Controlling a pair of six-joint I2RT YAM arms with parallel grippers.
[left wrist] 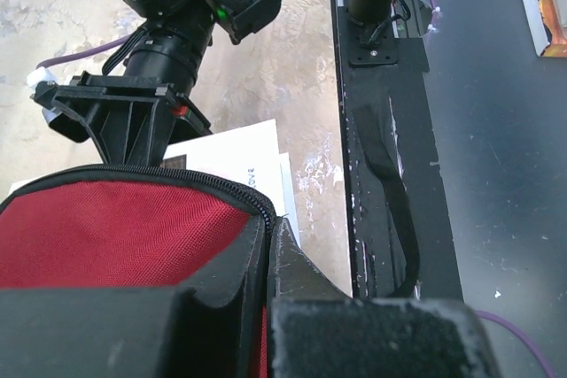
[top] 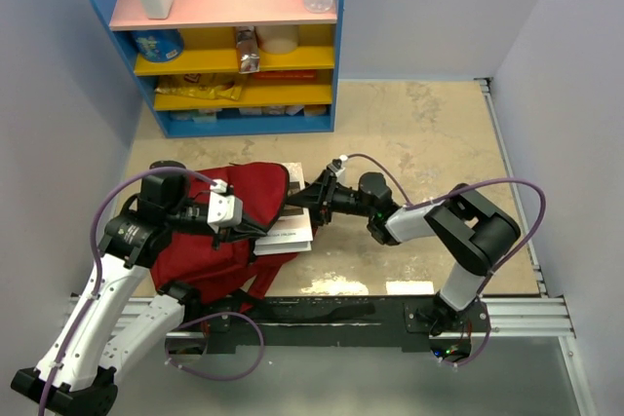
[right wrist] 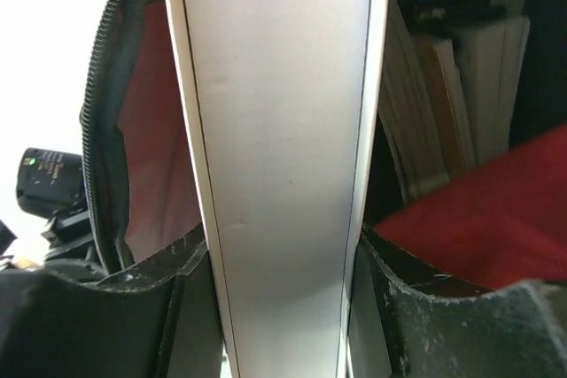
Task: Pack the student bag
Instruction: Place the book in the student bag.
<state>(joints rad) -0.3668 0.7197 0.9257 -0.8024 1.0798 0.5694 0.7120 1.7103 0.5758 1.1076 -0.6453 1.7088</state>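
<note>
The dark red student bag (top: 219, 226) lies on the table between the arms, its zipped mouth facing right. My left gripper (top: 237, 216) is shut on the bag's zipper rim (left wrist: 268, 229) and holds the mouth up. My right gripper (top: 310, 198) is shut on a white book (right wrist: 279, 130), which it holds edge-on at the bag's opening (right wrist: 106, 130). Several books (right wrist: 447, 68) stand inside the bag. The white book in the right gripper shows in the left wrist view (left wrist: 232, 158).
A blue shelf unit (top: 234, 41) with bottles and packets stands at the back left. A black bag strap (left wrist: 390, 188) lies over the dark rail (top: 341, 309) at the near edge. Grey walls close in both sides.
</note>
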